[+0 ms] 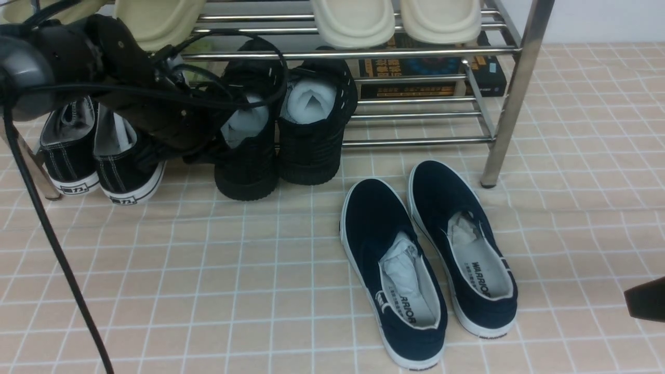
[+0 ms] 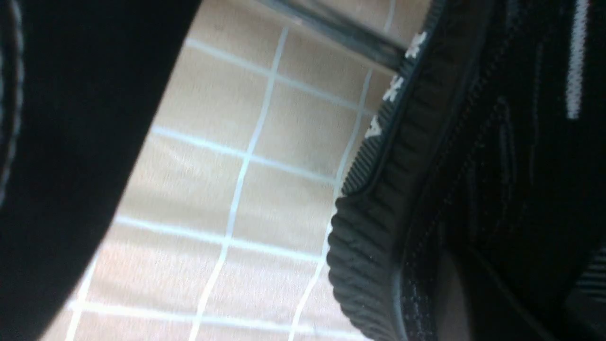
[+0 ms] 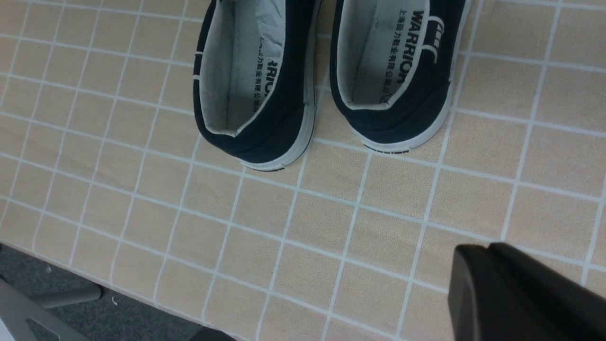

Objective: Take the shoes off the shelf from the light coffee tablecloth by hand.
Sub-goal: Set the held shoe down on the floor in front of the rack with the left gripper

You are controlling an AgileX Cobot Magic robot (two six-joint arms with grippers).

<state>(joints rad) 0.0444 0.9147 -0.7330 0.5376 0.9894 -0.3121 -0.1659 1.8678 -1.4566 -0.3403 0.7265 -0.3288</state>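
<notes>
The shoes, a pair of black knit sneakers stuffed with white paper, stand heels-out at the front of the chrome shelf [image 1: 511, 104]: the left one [image 1: 247, 166] and the right one [image 1: 314, 150]. My left gripper [image 1: 215, 137] reaches in at the left shoe's collar and is shut on it; its fingertips are hidden. The left wrist view shows that shoe's ribbed sole [image 2: 369, 246] close up over the light coffee tablecloth [image 1: 208, 270]. My right gripper [image 1: 644, 298] [image 3: 490, 246] hovers low at the near right, shut and holding nothing.
Black canvas sneakers with white soles [image 1: 98, 156] stand just under my left arm. Navy slip-ons [image 1: 395, 270] lie on the cloth in front of the shelf. Cream slippers [image 1: 353, 21] sit on the upper tier, books [image 1: 426, 70] behind. The table's near edge [image 3: 94, 284] shows.
</notes>
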